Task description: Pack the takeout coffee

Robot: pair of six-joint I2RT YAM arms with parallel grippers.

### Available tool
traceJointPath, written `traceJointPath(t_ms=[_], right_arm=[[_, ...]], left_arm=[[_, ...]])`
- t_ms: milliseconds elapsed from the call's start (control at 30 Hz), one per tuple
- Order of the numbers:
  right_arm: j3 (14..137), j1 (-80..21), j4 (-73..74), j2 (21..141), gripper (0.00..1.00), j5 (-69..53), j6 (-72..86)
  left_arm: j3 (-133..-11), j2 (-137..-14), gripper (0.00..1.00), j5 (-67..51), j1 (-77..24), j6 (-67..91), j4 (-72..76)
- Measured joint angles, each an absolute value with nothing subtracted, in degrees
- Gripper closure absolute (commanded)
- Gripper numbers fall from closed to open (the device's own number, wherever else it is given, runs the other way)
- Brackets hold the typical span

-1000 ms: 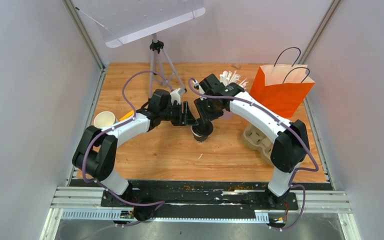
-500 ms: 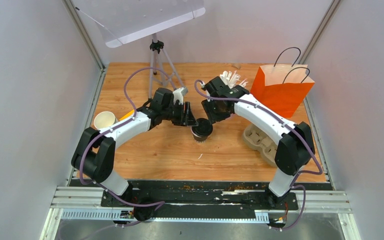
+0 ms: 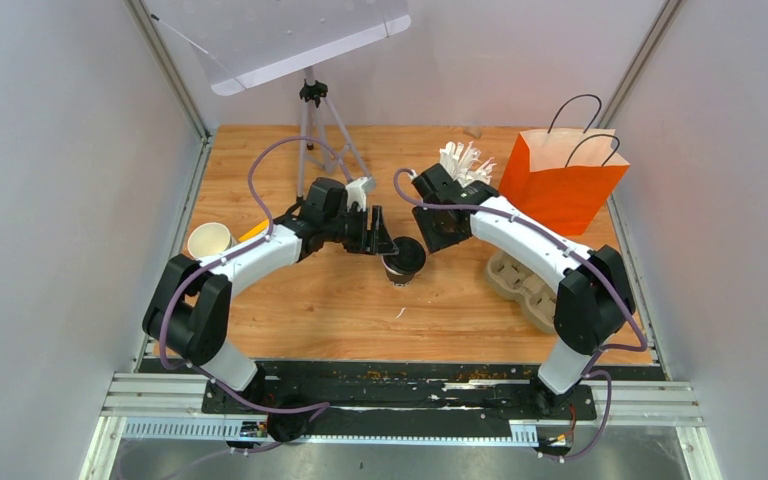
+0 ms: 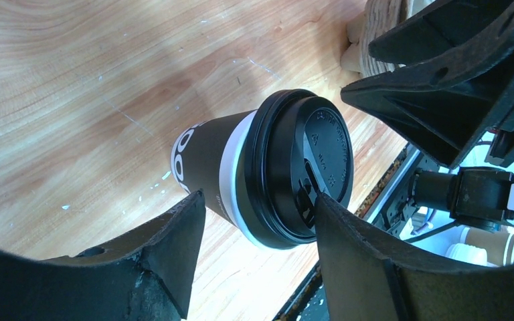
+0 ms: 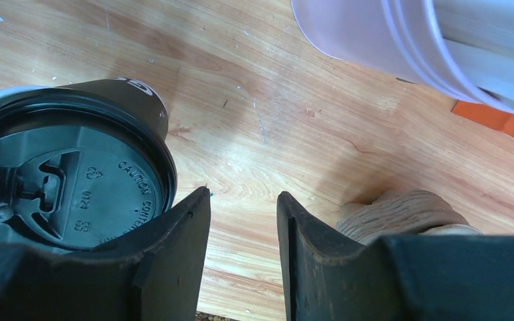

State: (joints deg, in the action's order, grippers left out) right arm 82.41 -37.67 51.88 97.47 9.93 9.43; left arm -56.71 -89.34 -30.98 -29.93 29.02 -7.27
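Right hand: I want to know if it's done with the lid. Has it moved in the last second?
Yes. In the top view the right hand has pulled away from the lidded cup, rightward toward the orange bag.

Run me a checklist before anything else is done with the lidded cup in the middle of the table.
1. Lid seated on the cup: ok, it sits flush on the rim where visible.
2. Cup standing upright on the table: ok.
3. Left gripper straddling the cup: no, one finger is over the lid, the other beside the cup.
4. Left grip firm: cannot tell, contact is unclear.
5. Right gripper out of the way: ok, open, empty, beside the cup.
6. Pulp tray sockets free: cannot tell, the right arm hides part of it.
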Motion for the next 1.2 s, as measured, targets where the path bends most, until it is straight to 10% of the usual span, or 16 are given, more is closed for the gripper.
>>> traceJointPath(t_ms=[533,1200], right_arm=[[80.49,-37.67,49.45,97.47,0.58,6.61,11.79],[80.51,-37.67,48.93,97.47,0.58,2.57,12.6]], left_arm=[[-54.22,-86.61,0.18,-31.18,-29.95,29.32,-5.26],[-53.82,-86.15,0.25,-30.96,-29.95,27.7,-5.54]])
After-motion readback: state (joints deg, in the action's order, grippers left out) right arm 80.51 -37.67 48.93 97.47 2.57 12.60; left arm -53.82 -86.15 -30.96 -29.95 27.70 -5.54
